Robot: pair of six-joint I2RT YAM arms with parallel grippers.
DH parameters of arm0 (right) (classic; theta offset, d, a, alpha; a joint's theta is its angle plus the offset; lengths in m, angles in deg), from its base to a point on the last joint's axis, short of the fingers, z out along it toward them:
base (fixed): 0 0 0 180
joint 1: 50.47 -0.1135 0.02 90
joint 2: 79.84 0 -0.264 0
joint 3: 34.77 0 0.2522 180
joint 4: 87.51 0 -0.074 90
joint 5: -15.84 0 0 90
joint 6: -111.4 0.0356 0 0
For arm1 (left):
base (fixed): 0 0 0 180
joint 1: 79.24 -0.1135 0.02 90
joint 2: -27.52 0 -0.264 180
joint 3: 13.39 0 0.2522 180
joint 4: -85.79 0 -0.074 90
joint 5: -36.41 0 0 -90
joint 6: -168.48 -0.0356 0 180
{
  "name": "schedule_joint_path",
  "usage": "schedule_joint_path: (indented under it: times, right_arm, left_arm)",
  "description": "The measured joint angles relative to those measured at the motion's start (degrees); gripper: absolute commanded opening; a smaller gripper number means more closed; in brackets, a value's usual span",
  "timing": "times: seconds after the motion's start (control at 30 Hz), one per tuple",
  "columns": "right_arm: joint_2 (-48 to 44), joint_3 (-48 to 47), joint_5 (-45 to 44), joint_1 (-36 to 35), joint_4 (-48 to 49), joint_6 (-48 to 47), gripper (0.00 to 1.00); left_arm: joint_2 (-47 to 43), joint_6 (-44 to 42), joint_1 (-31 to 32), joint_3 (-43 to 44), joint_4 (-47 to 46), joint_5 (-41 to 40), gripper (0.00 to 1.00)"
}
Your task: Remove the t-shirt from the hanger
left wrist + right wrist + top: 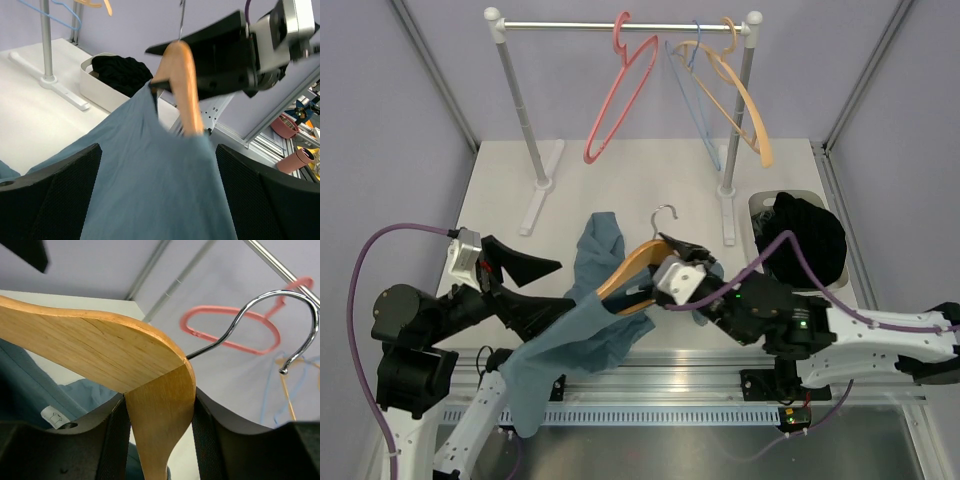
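Observation:
The teal-blue t-shirt [575, 335] hangs from one arm of the orange-tan hanger [625, 268] and drapes down over the table's front edge. The grey metal hook [665, 213] points to the back. My right gripper [658, 272] is shut on the hanger's middle; in the right wrist view both pads press the wood [160, 430], and the shirt's white label [54, 417] shows at lower left. My left gripper [563, 285] is open at the shirt's left side. In the left wrist view its fingers [50, 195] stand wide apart with the cloth [150, 175] spread between them.
A white clothes rack [525, 110] stands at the back with a pink hanger [620, 90], a blue one [695, 100] and a paler tan one [745, 100]. A white bin [760, 205] of black clothes [805, 235] sits at the right. A metal rail [650, 375] runs along the front edge.

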State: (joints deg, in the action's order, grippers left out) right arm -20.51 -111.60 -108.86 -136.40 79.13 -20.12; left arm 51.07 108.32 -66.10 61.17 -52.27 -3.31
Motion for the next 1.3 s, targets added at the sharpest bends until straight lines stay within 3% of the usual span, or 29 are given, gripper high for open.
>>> schedule_joint_path:
  times: [0.2, 0.37, 0.63, 1.07, 1.1, 1.17, 1.2, 1.23, 1.3]
  right_arm:
    - [-17.3, 4.0, -8.8, 0.0, -6.3, 6.0, 0.00]
    - [-23.9, 4.3, -14.8, 0.0, -9.4, 8.4, 0.00]
    - [-24.5, 3.3, -18.4, 0.0, -16.7, 11.1, 0.00]
    - [-20.6, 0.1, -17.9, 0.0, -16.4, 11.4, 0.00]
    - [-20.1, -0.1, -17.9, 0.0, -16.0, 11.3, 0.00]
    - [-19.1, -0.2, -17.8, 0.0, -15.0, 11.2, 0.00]
    - [-18.5, -0.2, -17.8, 0.0, -14.6, 11.1, 0.00]
    - [-17.7, -0.2, -17.8, 0.0, -14.0, 10.9, 0.00]
    - [-16.2, -0.2, -18.6, 0.1, -12.5, 10.3, 0.00]
  left_arm:
    - [0.2, -0.4, 0.0, 0.4, -1.3, 1.4, 0.99]
    - [0.5, -1.4, 0.0, 3.4, -0.9, 3.0, 0.99]
    - [0.0, -2.0, 0.0, 11.0, -3.8, 5.9, 0.99]
    - [-0.5, 0.2, 0.0, 2.9, -11.6, 8.0, 0.97]
    - [-0.2, 0.5, 0.0, 2.3, -12.1, 7.9, 0.92]
    - [0.5, 1.6, 0.0, 0.9, -13.2, 7.8, 0.63]
    - [0.6, 2.2, 0.0, 0.0, -14.3, 7.8, 0.12]
    - [0.7, 2.9, 0.0, -1.0, -15.0, 7.7, 0.00]
    - [0.9, 2.8, 0.0, -2.4, -15.5, 7.0, 0.00]
